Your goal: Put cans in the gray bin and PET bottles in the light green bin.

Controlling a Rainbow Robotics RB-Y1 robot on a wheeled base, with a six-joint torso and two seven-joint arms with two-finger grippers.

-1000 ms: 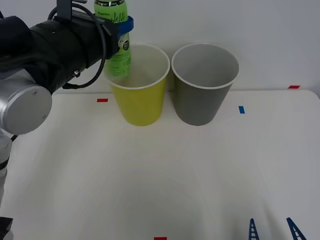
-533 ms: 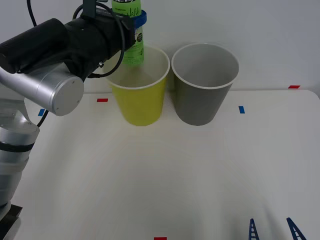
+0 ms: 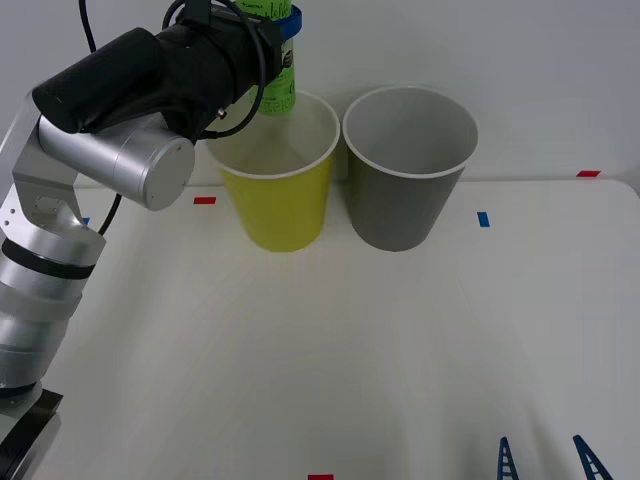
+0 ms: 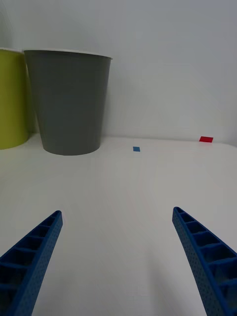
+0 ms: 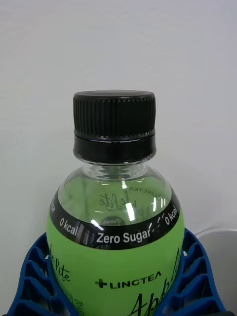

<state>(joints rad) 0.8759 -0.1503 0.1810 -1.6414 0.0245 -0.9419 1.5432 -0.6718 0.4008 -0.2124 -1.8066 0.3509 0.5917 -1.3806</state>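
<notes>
My left gripper point(image 3: 280, 25) is shut on the PET bottle point(image 3: 278, 75), holding it upright above the back left rim of the light green bin point(image 3: 280, 205). The bottle's green label and black cap point(image 5: 114, 118) show close up in the left wrist view, with the blue fingers point(image 5: 32, 276) hugging its sides. The gray bin point(image 3: 408, 190) stands just right of the green one; it also appears as the gray bin point(image 4: 69, 101) in the right wrist view. My right gripper point(image 3: 548, 458) rests open at the table's front right.
Small red point(image 3: 204, 200) and blue point(image 3: 483, 219) tape marks dot the white table around the bins. A white wall rises right behind the bins. The wide table area in front of the bins is bare.
The left arm has carried the bottle right, from beside the green bin's left rim to above its back rim. The right gripper stayed still.
</notes>
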